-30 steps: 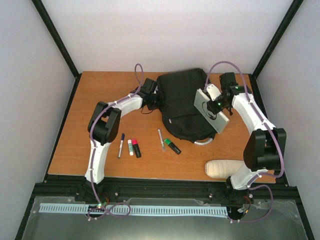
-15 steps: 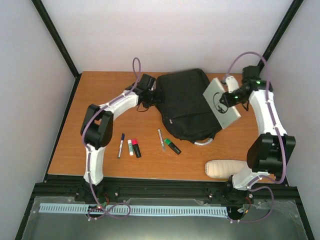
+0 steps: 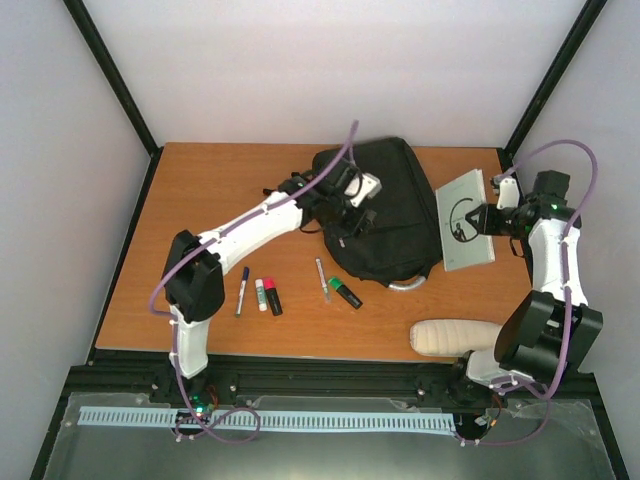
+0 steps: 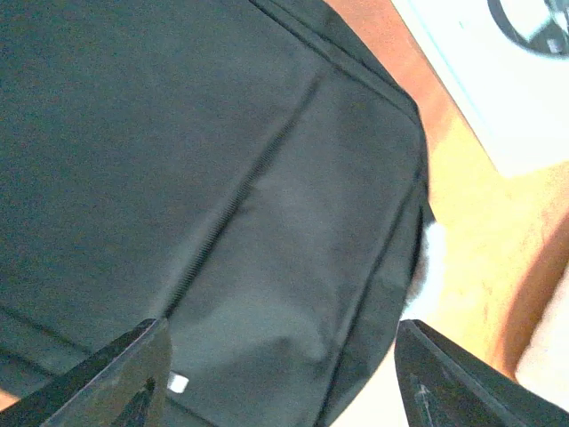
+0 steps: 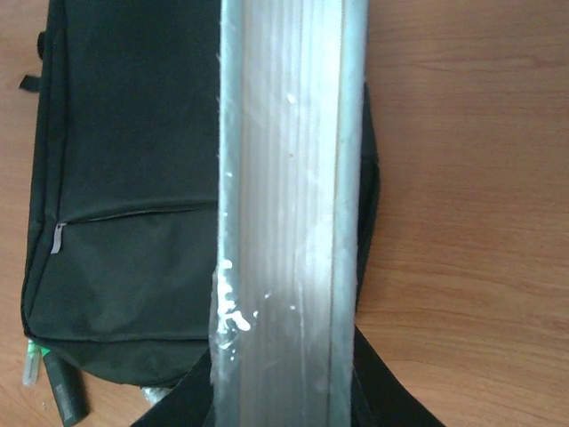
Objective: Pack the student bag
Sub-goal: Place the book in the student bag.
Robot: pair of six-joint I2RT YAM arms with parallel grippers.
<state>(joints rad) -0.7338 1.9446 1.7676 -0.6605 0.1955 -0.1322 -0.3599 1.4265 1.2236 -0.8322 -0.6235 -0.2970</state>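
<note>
Where the student bag lies: directly beneath the left fingers, at the far middle of the table, its place unchanged from half a second ago.
Left gripper: it has been moved from the bag's left edge to above its middle. The fingers are spread wide with nothing held, and only black fabric is seen between them.
Right gripper: it is clamped on the right edge of a white book, which extends leftward from the fingers.
White book: it was tilted over the bag's right part before and has been carried rightward, now just beside the bag's right edge. Whether they touch cannot be told.
Cream pouch, green marker: both lie well nearer than both sets of fingers and are unmoved.
</note>
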